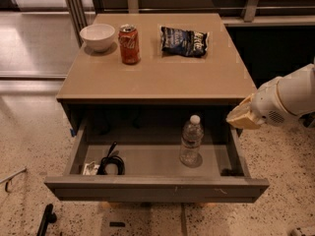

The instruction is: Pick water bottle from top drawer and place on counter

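Note:
The water bottle (191, 140) stands upright on the grey floor of the open top drawer (157, 187), right of its middle; it is clear with a white cap. The tan counter (157, 75) tops the cabinet above it. My gripper (241, 117) comes in from the right on a white arm, above the drawer's right side wall and just below the counter's right front corner. It is to the right of the bottle and a little higher than its cap, not touching it.
On the counter stand a white bowl (97, 36), a red soda can (129, 44) and a dark chip bag (184, 41). A coiled black cable (111, 163) and a small white item lie at the drawer's left. Speckled floor surrounds the cabinet.

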Tool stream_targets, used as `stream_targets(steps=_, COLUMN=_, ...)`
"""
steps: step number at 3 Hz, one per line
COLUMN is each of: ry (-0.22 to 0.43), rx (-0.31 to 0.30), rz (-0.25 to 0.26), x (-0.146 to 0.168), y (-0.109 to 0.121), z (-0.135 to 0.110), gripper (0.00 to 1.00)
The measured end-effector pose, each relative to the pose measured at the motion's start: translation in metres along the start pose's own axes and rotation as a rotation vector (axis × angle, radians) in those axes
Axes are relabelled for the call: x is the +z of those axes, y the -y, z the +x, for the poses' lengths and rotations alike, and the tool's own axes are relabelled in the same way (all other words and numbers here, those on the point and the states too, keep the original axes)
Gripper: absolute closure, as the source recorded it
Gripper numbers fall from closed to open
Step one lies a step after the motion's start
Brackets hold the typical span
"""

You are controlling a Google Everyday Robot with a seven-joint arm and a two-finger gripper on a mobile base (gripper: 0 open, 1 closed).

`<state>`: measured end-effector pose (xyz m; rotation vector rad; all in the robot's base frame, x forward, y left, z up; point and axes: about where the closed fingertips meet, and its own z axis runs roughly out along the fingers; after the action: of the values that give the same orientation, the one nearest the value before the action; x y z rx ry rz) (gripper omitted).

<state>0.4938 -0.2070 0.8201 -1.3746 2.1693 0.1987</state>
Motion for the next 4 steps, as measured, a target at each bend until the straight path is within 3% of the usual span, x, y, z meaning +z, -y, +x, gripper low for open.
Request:
stream_targets(steps=1, ry=0.026, rx=0.018, rz=-0.007, x=0.007, y=-0.001, z=0.003, gripper=1.0)
stream_targets(steps=3, ry=0.138, rx=0.072, rz=-0.057, x=0.032, y=-0.013, z=-0.002, gripper=1.0)
stream_targets(steps=4, ry=0.165, rx=0.088, rz=-0.081, x=0.038, y=-0.019, z=-0.006, gripper=0.81)
